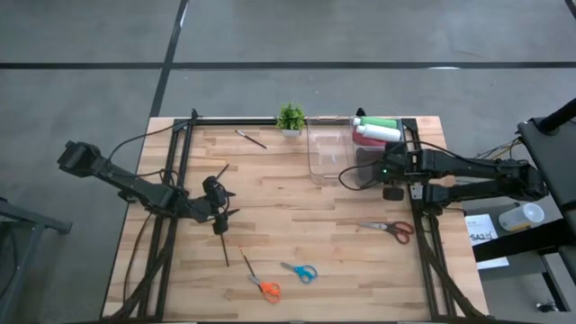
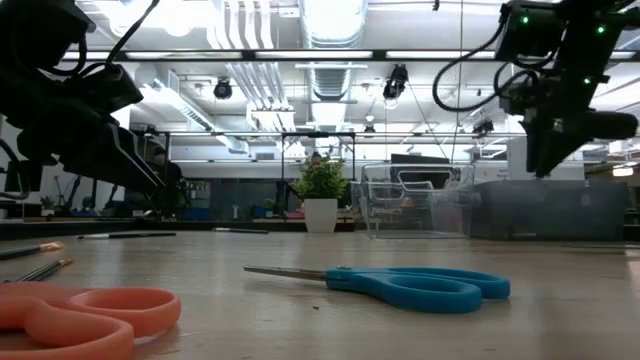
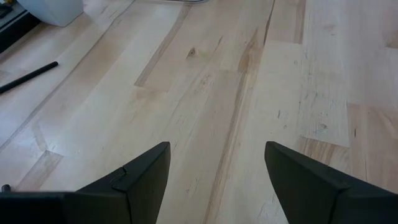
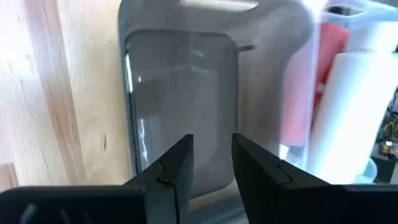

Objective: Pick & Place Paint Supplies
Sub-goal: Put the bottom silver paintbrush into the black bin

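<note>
A green bottle (image 1: 379, 121), a white bottle (image 1: 378, 133) and a pink-red bottle (image 4: 301, 93) lie side by side at the far right, just right of a clear bin (image 1: 328, 148). Thin dark brushes lie on the wood at the back (image 1: 250, 138) and near the left arm (image 1: 223, 245); another brush (image 3: 28, 74) shows in the left wrist view. My right gripper (image 4: 211, 155) hangs above a dark grey bin's near end, pointing steeply down, its fingers a narrow gap apart with nothing between them. My left gripper (image 3: 217, 155) stands wide open over bare wood at the table's left.
A small potted plant (image 1: 290, 117) stands at the far edge, left of the bin. Red-handled scissors (image 1: 396, 229), blue scissors (image 1: 301, 272) and orange scissors (image 1: 265, 288) lie on the near half. Black frame rails (image 1: 180, 162) run along both sides of the table.
</note>
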Tool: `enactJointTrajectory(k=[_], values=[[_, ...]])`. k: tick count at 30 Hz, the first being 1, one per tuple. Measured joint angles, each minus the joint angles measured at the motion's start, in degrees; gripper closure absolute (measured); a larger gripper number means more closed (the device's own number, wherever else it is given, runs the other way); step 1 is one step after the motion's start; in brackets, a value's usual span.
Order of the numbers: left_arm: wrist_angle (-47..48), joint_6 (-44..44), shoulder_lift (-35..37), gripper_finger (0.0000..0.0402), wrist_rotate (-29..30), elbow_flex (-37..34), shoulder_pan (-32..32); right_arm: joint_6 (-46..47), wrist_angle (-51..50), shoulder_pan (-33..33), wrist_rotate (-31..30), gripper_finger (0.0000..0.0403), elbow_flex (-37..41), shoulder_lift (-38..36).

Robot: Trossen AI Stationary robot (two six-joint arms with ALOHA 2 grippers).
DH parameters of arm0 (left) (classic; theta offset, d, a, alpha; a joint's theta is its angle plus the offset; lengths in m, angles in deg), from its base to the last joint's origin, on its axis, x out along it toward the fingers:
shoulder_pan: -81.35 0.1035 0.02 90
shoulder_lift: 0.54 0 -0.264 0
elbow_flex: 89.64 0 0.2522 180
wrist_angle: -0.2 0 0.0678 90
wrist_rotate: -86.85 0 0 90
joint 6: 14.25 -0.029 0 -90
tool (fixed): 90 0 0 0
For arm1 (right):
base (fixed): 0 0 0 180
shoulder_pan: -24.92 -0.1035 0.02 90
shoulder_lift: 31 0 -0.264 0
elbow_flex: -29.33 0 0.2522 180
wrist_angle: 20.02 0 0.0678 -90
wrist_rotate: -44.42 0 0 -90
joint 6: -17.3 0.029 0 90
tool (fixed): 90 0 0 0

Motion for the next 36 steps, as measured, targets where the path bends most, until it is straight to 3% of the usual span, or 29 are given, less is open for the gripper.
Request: enactJointTrajectory(k=[11,15,20,27,36], values=[[0.0,0.0,0.0,0.0135,0.0,0.0,0.0,1.7,0.4,-4.7,0.3,0.0298,-10.2,0.0],[0.0,0.0,0.0,0.0135,0.0,0.0,0.0,1.7,4.9,-7.9,3.0,0.0298,-13.0,0.0],[0.0,0.0,0.0,0.0135,0.0,0.0,0.0,4.4,16.7,-9.8,10.5,0.0298,-14.0,0.2],[0.0,0.0,0.0,0.0135,0.0,0.0,0.0,6.2,43.7,-9.8,26.0,0.0298,-8.5,3.2],[0.0,0.0,0.0,0.0135,0.0,0.0,0.0,6.2,62.2,-9.8,27.7,0.0298,-6.6,17.0]])
